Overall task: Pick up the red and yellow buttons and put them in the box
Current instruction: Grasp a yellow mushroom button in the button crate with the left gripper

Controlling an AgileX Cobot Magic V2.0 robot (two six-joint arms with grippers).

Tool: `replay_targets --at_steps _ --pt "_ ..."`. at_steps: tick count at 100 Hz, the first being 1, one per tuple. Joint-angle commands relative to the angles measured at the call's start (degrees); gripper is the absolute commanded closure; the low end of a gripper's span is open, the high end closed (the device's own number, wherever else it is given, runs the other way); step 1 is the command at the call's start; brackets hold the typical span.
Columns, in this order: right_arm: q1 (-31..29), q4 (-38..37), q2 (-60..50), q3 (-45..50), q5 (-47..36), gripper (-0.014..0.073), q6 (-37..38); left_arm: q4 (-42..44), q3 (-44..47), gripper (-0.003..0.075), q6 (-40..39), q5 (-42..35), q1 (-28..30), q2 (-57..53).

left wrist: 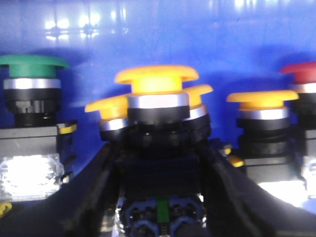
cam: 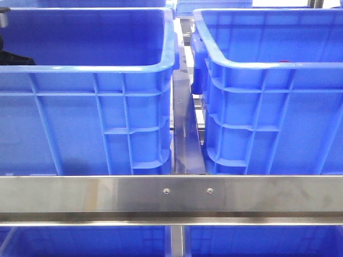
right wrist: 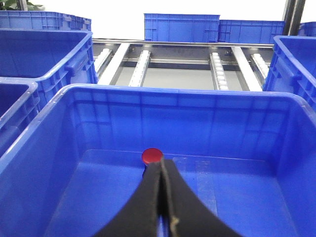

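Observation:
In the left wrist view my left gripper (left wrist: 158, 153) is down inside a blue crate, its black fingers (left wrist: 98, 182) closed against both sides of the black body of a yellow button (left wrist: 157, 79). Another red-capped button (left wrist: 302, 73) stands at the edge of that view. In the right wrist view my right gripper (right wrist: 162, 168) is shut and empty, its tips just short of a red button (right wrist: 152, 156) that lies on the floor of the box (right wrist: 173, 93). The front view shows the box (cam: 268, 67) at the right; only part of my left gripper shows there.
More yellow buttons (left wrist: 261, 98) and a green one (left wrist: 32, 64) crowd the held one. The darker left crate (cam: 107, 68) stands beside the box, with a black arm part (cam: 13, 58) inside. A steel rail (cam: 171, 193) crosses the front. More blue crates (right wrist: 181, 27) and rollers (right wrist: 217, 69) lie behind.

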Motion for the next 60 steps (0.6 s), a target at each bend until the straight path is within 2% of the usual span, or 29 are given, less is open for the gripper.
replay_targets --at_steps 1,22,34,60 --pt "0.01 4.27 -0.16 -1.60 1.84 0.0662 -0.77 -0.43 -1.67 0.0739 -0.07 -2.49 -0.29 -5.30" --pt "0.01 4.27 -0.16 -1.60 1.84 0.0662 -0.77 -0.72 -1.67 0.0739 -0.07 1.12 -1.00 -14.19" --pt "0.01 4.27 -0.16 -1.60 1.84 0.0662 -0.77 -0.72 -1.67 0.0739 0.17 4.00 -3.52 -20.56" --pt "0.01 4.27 -0.16 -1.60 1.84 0.0662 -0.77 -0.72 -1.67 0.0739 0.17 6.84 -15.91 -31.27"
